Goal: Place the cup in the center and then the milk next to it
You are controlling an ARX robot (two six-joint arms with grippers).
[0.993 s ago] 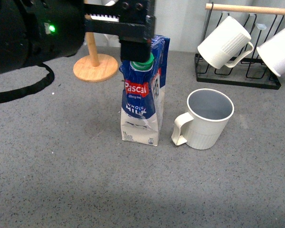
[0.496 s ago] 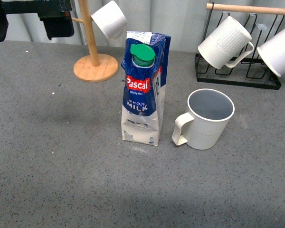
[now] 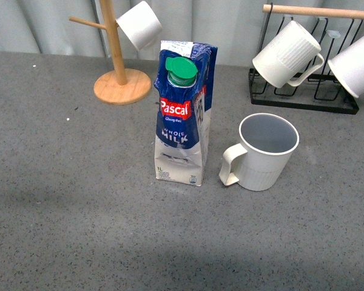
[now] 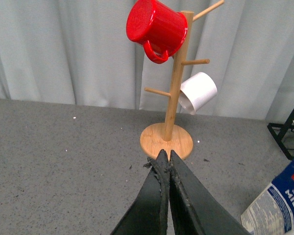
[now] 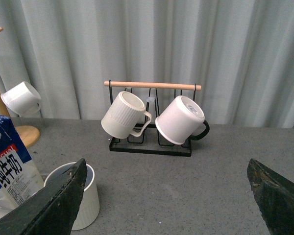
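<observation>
Left gripper [image 4: 165,159] clenched, fingertips pressed together with nothing between them, raised above the grey tabletop [image 4: 63,147]. Straight beyond its tips, the round base of the wooden mug tree [image 4: 172,107], with a red mug [image 4: 157,27] hung near the top and a small white cup [image 4: 198,92] on a lower peg. Off to the side nearer the rack, close by the fingers, a corner of the milk [image 3: 183,115] carton, blue and white, touching neither finger.

Right gripper [image 5: 166,196] spread wide, one dark finger at each lower edge of its wrist view, nothing held. Just beside the finger on the carton's side, the cup [image 3: 264,151], upright, white with smooth body and grey inside. Carton next to the cup, on its far side from this gripper. Ahead of the open fingers, well apart, a black wire rack [image 5: 151,142] with a wooden bar, carrying a ribbed white mug [image 5: 123,115] and a smooth white mug [image 5: 181,120], both tilted.

In the front view, neither gripper visible. Carton standing upright near the middle of the table, green cap [image 3: 182,68] toward the camera, red label facing forward. Cup just beside it, a narrow gap between, loop handle turned toward the carton's base. Mug tree behind the carton, rack behind the cup
</observation>
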